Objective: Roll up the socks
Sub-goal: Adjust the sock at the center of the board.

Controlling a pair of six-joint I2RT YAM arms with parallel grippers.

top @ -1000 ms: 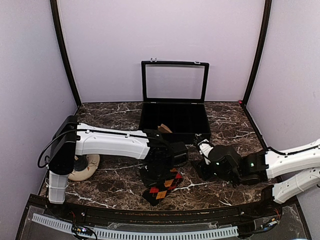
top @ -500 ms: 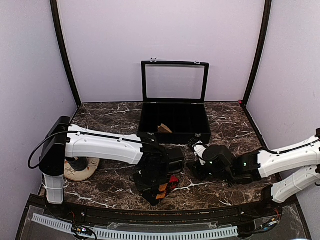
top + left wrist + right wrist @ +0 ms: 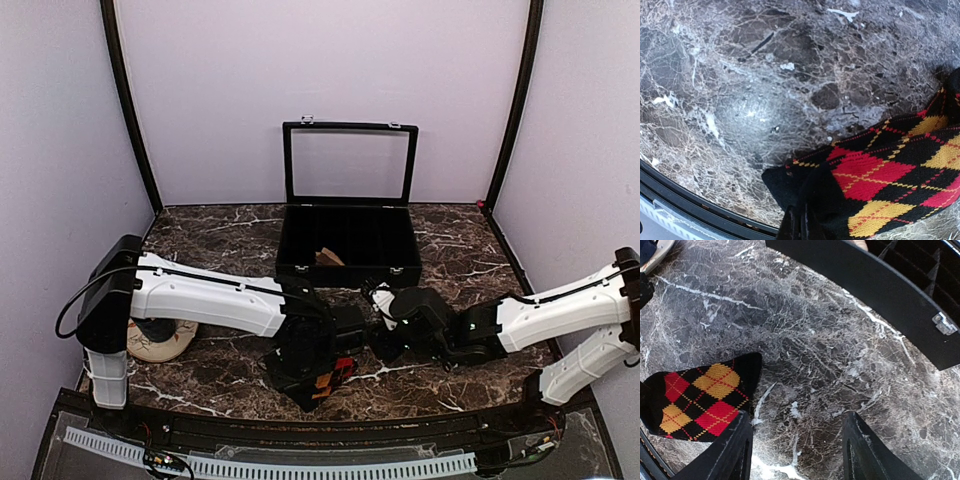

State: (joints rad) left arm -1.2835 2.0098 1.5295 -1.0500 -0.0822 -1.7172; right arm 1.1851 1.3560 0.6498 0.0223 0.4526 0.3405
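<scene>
While the left gripper is closed tight on the black edge of the argyle sock, the right gripper hovers wide open and empty over the marble table

1. Table: dark brown marble with white and tan veins is shown across most of the frame. A dull patch of glare is seen near the centre.
2. Sock: an argyle sock is seen at the lower right, cut off by the right edge. Red and yellow diamonds are set on black and crossed by thin dotted lines.
3. Sock end: a plain black end is shown at bottom centre, bunched into folds and cut off by the bottom edge.
4. Rim: a black rim is traced along the table's edge at lower left. The sock's black end lies just beside it; contact cannot be judged.
5. Strip: a pale grey strip is seen beyond the rim, in the corner.
</scene>
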